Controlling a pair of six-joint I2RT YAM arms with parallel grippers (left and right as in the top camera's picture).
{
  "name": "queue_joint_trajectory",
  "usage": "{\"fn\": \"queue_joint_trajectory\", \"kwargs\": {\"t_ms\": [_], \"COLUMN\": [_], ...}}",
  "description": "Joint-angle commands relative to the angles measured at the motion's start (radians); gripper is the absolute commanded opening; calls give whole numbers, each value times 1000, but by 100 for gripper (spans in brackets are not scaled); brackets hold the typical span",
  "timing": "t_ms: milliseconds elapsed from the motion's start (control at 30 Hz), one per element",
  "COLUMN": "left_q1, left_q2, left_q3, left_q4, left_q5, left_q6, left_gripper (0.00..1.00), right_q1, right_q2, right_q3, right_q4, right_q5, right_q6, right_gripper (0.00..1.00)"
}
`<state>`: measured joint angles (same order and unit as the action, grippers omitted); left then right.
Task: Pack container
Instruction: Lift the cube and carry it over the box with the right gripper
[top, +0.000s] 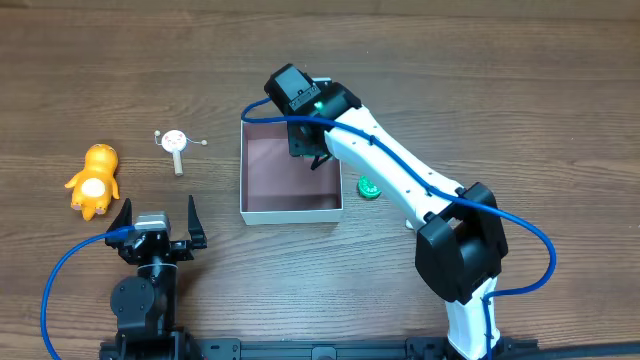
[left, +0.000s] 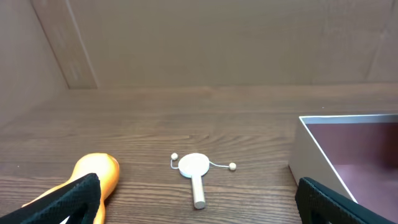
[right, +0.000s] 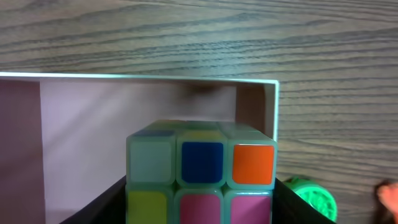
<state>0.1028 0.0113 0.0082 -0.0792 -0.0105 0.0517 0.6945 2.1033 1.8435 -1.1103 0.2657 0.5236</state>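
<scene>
**Status: packing in progress**

The container (top: 290, 212) is located at the centre of the counter (top: 520, 100), standing flat with its open side up. No packed item can be seen on the visible part of its floor.

The right end effector (top: 310, 150) is positioned over the far right corner of the container. It is clenched on a puzzle cube (right: 202, 168), which is gripped on two opposite sides. The cube is held inside the outline of the walls. It does not touch the floor yet.

The left end effector (top: 158, 210) is released, with its jaws spread wide and nothing between them. It is parked at the near left of the counter.

At least four items lie outside the container:
- an orange toy figure (top: 93, 180), at the far left;
- a small white drum toy on a stick (top: 176, 141), between the figure and the container;
- a green disc (top: 369, 188), just beside the right wall;
- another item, partly hidden by the right arm.

The task is judged to be at an early stage: the first item is about to be deposited, and at least four more are to be packed.
</scene>
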Motion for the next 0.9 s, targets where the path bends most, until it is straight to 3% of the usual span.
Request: {"fn": "queue_joint_trajectory", "kwargs": {"t_ms": [0, 400, 600, 767, 867], "left_q1": [2, 2, 2, 2, 2], "left_q2": [-6, -6, -6, -6, -6], "left_q3": [-3, -3, -3, -3, -3], "left_q4": [2, 2, 2, 2, 2], "left_q5": [14, 14, 14, 14, 14], "left_q6": [-6, -6, -6, -6, -6], "left_gripper": [100, 100, 100, 100, 100], "right_q1": [2, 1, 0, 0, 6], "right_q2": [-16, -16, -16, -16, -16], "right_q3": [-14, -24, -24, -3, 23], "right_q4": [29, 58, 58, 50, 54], "right_q5": [3, 8, 23, -7, -114], "right_q6": [-9, -16, -16, -43, -54], "right_gripper": [56, 63, 75, 75, 65]}}
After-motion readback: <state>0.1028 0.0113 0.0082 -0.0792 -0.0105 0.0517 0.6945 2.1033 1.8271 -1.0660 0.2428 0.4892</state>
